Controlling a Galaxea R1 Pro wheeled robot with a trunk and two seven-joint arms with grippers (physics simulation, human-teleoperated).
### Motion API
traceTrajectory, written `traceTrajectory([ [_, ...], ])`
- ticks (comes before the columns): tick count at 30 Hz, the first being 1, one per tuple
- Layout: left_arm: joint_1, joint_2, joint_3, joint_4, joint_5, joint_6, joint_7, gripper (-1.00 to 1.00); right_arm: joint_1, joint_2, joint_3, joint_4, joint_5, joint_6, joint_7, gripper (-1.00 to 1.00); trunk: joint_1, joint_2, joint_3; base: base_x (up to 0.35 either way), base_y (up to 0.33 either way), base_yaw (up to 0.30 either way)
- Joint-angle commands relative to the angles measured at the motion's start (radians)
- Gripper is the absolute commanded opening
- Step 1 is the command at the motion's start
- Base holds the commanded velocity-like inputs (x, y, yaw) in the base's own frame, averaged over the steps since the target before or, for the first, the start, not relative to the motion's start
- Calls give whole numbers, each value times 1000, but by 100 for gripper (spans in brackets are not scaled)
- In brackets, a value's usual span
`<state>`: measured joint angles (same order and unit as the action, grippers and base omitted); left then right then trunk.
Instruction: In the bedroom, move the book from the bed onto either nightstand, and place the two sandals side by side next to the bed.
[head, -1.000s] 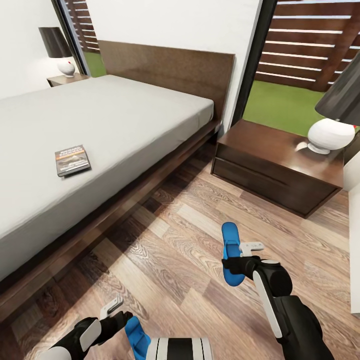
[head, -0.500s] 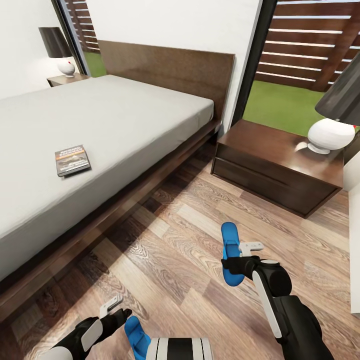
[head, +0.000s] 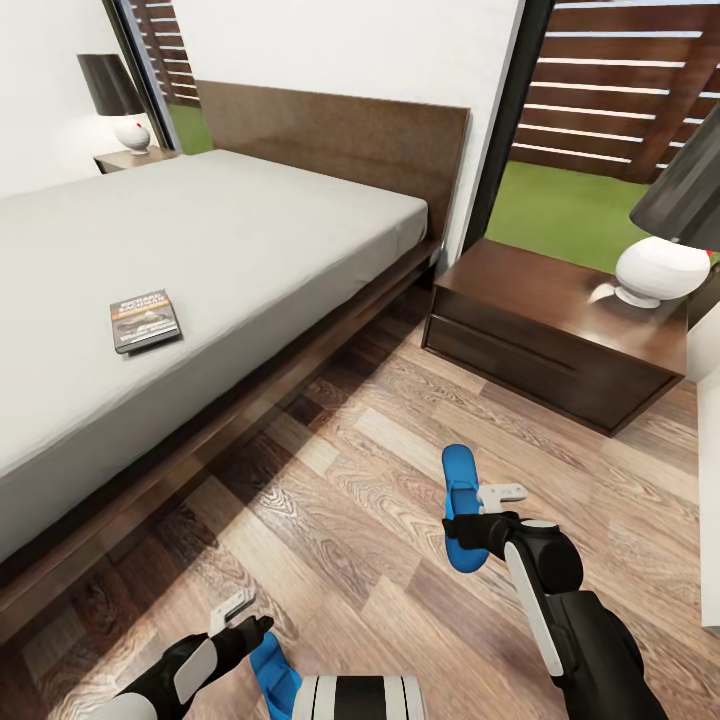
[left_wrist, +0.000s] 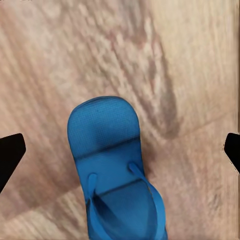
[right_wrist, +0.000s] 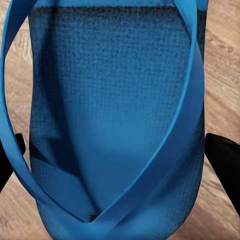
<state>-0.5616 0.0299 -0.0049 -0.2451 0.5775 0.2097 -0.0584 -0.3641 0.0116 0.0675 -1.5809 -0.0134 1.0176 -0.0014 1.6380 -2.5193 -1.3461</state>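
The book (head: 145, 320) lies flat on the grey bed (head: 230, 230), near its floor-side edge. One blue sandal (head: 459, 490) sits crosswise between the fingers of my right gripper (head: 485, 508), out over the wood floor. Seen close in the right wrist view, this sandal (right_wrist: 115, 125) has a black finger (right_wrist: 222, 165) against each long side. The other sandal (head: 272, 672) lies on the floor at the bottom of the head view, and my left gripper (head: 243, 620) hangs just above it. Its fingers (left_wrist: 10, 155) stand wide apart over that sandal (left_wrist: 112, 165).
A dark nightstand (head: 530, 300) with a white lamp (head: 660, 272) stands right of the bed, in front of the window. A second nightstand (head: 125, 158) with a lamp is at the bed's far side. Open wood floor (head: 330, 500) runs between bed and nightstand.
My left gripper has shifted a little to the right, over the sandal on the floor. The right arm and its sandal have stayed put.
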Motion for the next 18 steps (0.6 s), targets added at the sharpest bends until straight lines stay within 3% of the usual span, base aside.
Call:
traceTrajectory([
  [1, 0, -4, -1, 0, 6, -1, -2, 100, -1, 0, 0, -1, -1, 4, 0, -100, 0, 0, -1, 0, 0, 0],
  [18, 1, -21, 0, 2, 8, 1, 1, 100, -1, -1, 0, -1, -1, 4, 2, -100, 0, 0, -1, 0, 0, 0],
])
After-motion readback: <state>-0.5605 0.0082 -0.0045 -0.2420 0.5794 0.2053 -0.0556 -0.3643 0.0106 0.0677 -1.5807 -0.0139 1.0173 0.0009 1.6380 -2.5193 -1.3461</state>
